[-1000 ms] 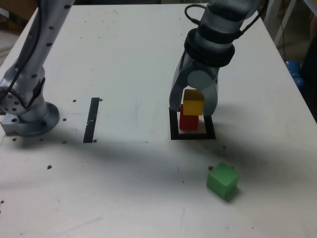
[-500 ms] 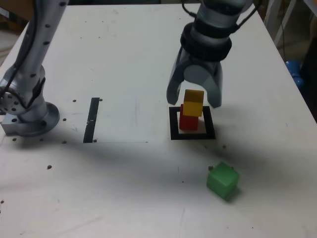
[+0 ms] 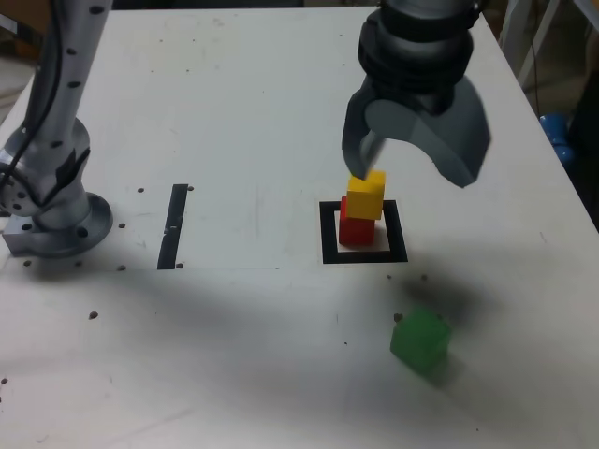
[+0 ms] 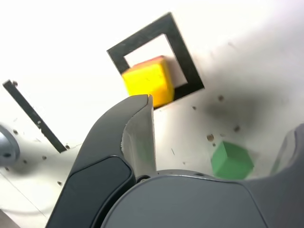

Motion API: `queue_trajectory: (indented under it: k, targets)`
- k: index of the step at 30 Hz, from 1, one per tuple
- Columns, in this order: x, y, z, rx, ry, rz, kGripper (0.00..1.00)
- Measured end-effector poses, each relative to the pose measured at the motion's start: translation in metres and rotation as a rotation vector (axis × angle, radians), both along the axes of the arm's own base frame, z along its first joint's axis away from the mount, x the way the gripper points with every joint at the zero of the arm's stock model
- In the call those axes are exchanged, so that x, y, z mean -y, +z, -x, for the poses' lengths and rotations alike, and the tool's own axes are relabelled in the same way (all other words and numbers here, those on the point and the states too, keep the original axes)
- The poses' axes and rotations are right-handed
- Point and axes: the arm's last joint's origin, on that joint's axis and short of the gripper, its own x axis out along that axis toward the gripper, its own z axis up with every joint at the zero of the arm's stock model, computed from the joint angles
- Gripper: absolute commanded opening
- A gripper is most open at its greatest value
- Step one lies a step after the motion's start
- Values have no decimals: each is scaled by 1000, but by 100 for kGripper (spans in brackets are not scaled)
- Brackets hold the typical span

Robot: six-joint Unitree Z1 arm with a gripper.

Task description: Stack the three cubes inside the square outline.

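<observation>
From here I see the yellow cube (image 3: 366, 195) sitting on the red cube (image 3: 357, 230), the pair inside the square outline (image 3: 329, 249). The gripper (image 3: 410, 176) hangs above them with its fingers spread wide and nothing between them, the finger on the exterior view's left just over the yellow cube. The green cube (image 3: 420, 340) lies on the table (image 3: 234, 346), well apart from the stack, outside the outline.
</observation>
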Motion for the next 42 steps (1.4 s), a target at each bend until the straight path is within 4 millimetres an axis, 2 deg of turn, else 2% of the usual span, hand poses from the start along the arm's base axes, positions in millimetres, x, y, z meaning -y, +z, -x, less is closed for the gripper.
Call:
queue_trajectory:
  k: [8, 16, 29, 33, 42]
  targets:
    - [36, 1, 2, -7, -215, -4, 99]
    - [69, -20, -3, -57, -305, 10, 99]
    - [89, -53, -15, -126, -314, 39, 97]
    - [101, -70, -20, -156, -322, 55, 95]
    - [107, -90, -27, -197, -307, 76, 90]
